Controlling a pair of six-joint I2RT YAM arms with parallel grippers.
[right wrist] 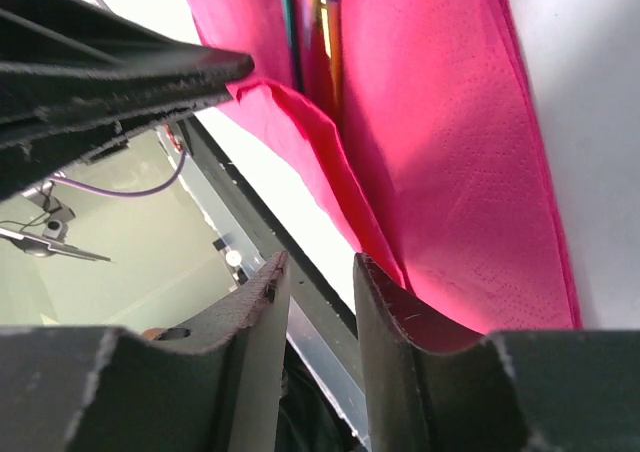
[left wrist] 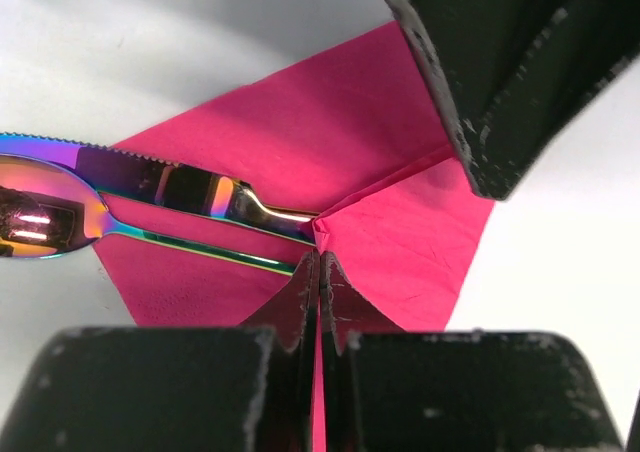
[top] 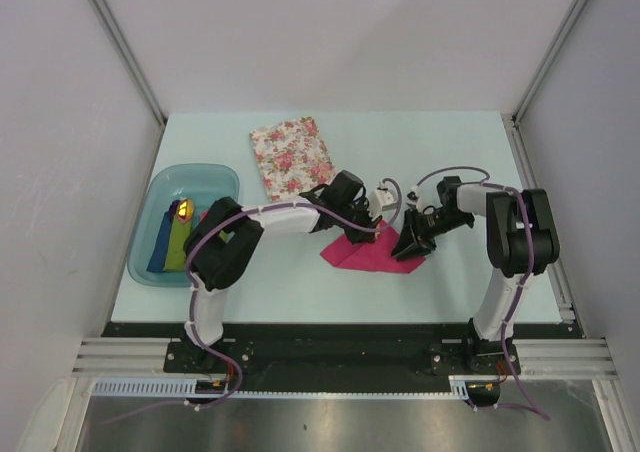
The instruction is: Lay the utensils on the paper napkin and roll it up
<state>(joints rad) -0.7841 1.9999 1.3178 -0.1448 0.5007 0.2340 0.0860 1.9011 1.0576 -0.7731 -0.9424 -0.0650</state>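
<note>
The magenta paper napkin (top: 358, 252) lies on the table between both arms, partly folded over. In the left wrist view the napkin (left wrist: 330, 132) carries the two utensils: the spoon (left wrist: 40, 217) with its shiny bowl at the left, and the serrated knife (left wrist: 150, 177) beside it, their handles running under a raised fold. My left gripper (left wrist: 320, 264) is shut on that fold's edge; it also shows in the top view (top: 378, 222). My right gripper (right wrist: 318, 272) is open with nothing between its fingers, the napkin (right wrist: 440, 142) just beside its right finger. It sits at the napkin's right corner (top: 408, 244).
A white floral napkin (top: 292, 155) lies at the back of the table. A teal bin (top: 150, 264) at the left holds green and blue rolled napkins and a small yellow-red item (top: 183, 210). The table's front edge is well away from the right gripper.
</note>
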